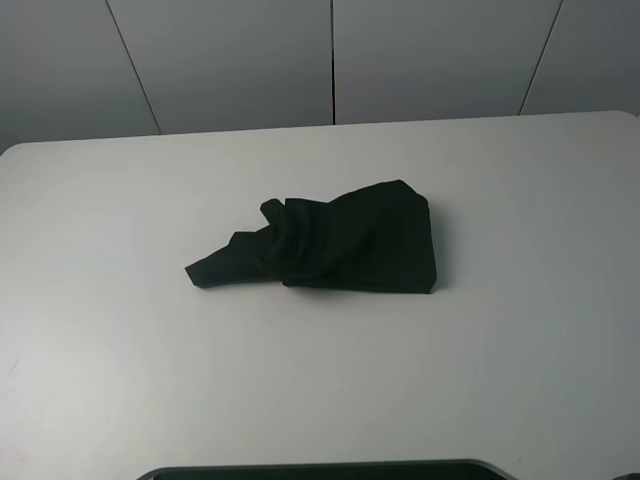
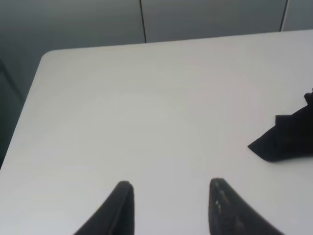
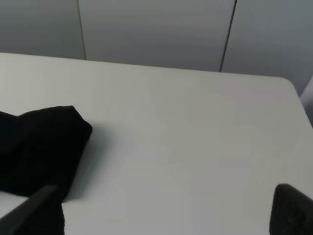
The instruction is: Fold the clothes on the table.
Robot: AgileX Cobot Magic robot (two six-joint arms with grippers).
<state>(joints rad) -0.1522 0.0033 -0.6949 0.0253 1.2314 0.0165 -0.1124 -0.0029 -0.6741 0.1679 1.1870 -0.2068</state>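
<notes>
Black cotton T-shirt (image 1: 340,243) bunched in a half-folded heap at centre of frame on large white smooth-topped table (image 1: 120,360), overhead view.

Right part squared into a thick block, left part trailing as a crumpled tail toward centre-left; no print visible. No arms in overhead view. Left gripper (image 2: 171,208) held open, nothing between fingers, shirt tip at right edge of its wrist view, well apart. Right gripper (image 3: 166,210) spread wide, empty, near shirt's squared end. Prob. mid-fold w/ both arms pulled back; next move likely calls for taking the loose tail & laying it over the block.
</notes>
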